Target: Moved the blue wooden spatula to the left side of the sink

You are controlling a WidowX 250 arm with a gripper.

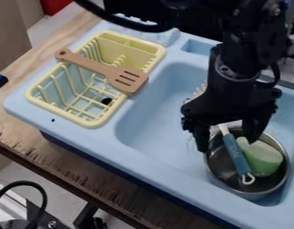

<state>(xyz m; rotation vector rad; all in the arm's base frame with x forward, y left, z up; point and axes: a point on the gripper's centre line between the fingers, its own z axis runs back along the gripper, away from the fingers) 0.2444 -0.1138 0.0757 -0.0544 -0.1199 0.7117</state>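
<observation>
1. Blue-handled spatula (235,155) lies in the metal pot (247,195), inside the sink (155,112), beside a green object (262,160).
2. Above the pot hangs the gripper (227,144), fingers parted.
3. A wooden turner (101,68) lies across the yellow rack (92,123).

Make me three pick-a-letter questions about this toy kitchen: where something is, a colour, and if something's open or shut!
1. Where is the wooden spatula?
A) On the floor
B) Across the yellow rack
C) Inside the pot

2. What colour is the utensil handle in the metal pot?
A) Blue
B) Red
C) Yellow

3. How is the gripper?
A) Shut tight
B) Upside down
C) Open

Answers:
1 B: it lies over the rack's rim.
2 A: blue shows beside something green.
3 C: its two fingers are spread apart.
</observation>
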